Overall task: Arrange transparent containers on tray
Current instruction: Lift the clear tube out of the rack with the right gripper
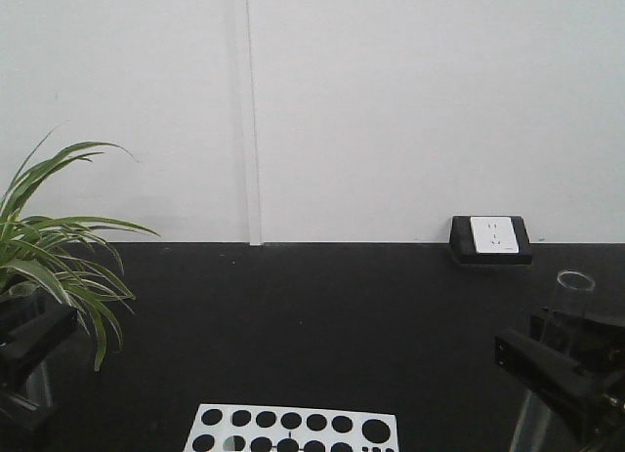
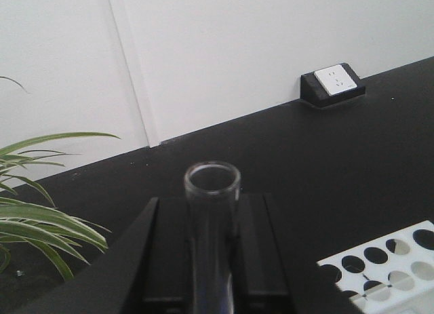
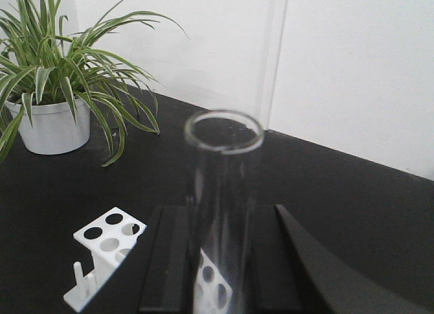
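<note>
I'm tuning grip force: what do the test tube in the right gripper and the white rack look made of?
The test tube looks like clear glossy glass: background shows through, rim glints; clear plastic possible. The rack looks like matte white plastic: opaque, clean round holes.

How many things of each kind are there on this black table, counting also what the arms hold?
Glass tubes: 2
White rack with holes: 1
Potted plant: 1
Power socket: 1
Total: 5
</note>
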Motion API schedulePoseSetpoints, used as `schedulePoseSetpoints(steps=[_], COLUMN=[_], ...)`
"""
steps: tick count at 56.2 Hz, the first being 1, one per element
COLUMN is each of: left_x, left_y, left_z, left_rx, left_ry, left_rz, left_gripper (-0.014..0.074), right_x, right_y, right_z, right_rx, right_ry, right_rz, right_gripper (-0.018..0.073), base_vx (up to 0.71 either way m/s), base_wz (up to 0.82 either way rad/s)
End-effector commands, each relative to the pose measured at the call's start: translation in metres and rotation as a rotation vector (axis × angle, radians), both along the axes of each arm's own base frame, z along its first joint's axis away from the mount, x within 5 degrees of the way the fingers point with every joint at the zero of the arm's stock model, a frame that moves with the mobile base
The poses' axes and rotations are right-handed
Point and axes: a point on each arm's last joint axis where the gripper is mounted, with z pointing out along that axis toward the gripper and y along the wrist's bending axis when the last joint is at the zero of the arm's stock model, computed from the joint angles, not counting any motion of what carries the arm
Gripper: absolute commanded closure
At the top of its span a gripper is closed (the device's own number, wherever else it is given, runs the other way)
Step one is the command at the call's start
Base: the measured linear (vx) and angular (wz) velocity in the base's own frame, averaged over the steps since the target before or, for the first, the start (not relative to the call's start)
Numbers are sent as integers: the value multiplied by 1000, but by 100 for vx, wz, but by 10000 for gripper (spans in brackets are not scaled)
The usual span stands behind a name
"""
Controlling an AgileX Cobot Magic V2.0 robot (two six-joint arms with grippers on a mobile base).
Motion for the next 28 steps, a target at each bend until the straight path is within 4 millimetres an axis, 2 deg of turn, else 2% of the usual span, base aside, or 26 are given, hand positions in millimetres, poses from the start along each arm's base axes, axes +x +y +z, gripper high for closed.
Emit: schedulePoseSetpoints(steps=[1,28], left_x=[-2,-2], left_y=[-2,-2], left_z=[19,19], left_rx=[-55,-55], left_ry=[-99,-99], left_rz=[-24,-24], left_gripper=[468,468], right_x=[-2,-2], right_y=[0,0], right_z=[19,19], right_rx=[46,46], right_ry=[-109,-109], right_rz=[14,14], right_gripper=[529,529], base_vx=[0,0], base_wz=[0,0])
